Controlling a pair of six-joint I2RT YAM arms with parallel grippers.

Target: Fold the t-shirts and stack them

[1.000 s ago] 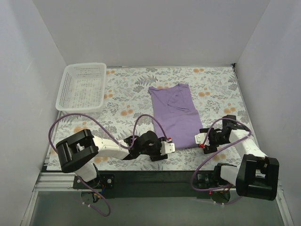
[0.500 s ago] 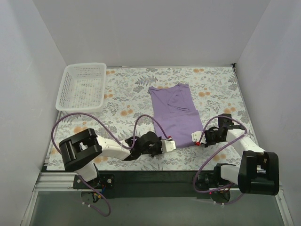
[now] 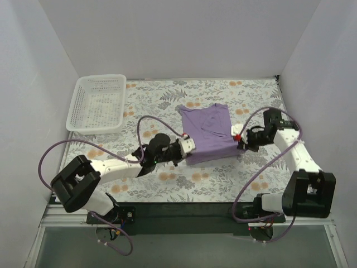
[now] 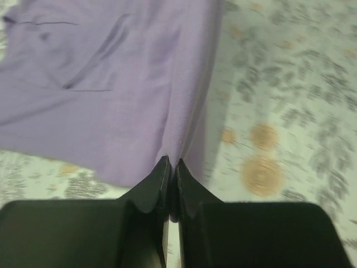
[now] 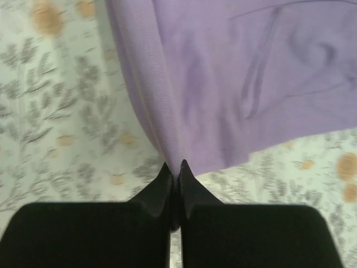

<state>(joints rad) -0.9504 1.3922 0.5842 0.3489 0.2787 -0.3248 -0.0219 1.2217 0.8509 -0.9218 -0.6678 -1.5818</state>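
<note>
**Crosswise fold under way, both claws pinching**

Well off to the left of my left claw [image 4: 172, 167] sits the white basket [image 3: 97, 103]. That claw is closed on the t-shirt [image 3: 207, 134] edge, with cloth spreading ahead of its tips. My right claw [image 5: 174, 167] is likewise clamped on the opposite edge. The sides look folded in. I judge the crosswise fold unfinished and the stacking not yet done.

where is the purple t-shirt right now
Top view: the purple t-shirt lies slightly right of the table's centre, its edges pinched by the left gripper and right gripper.
</note>
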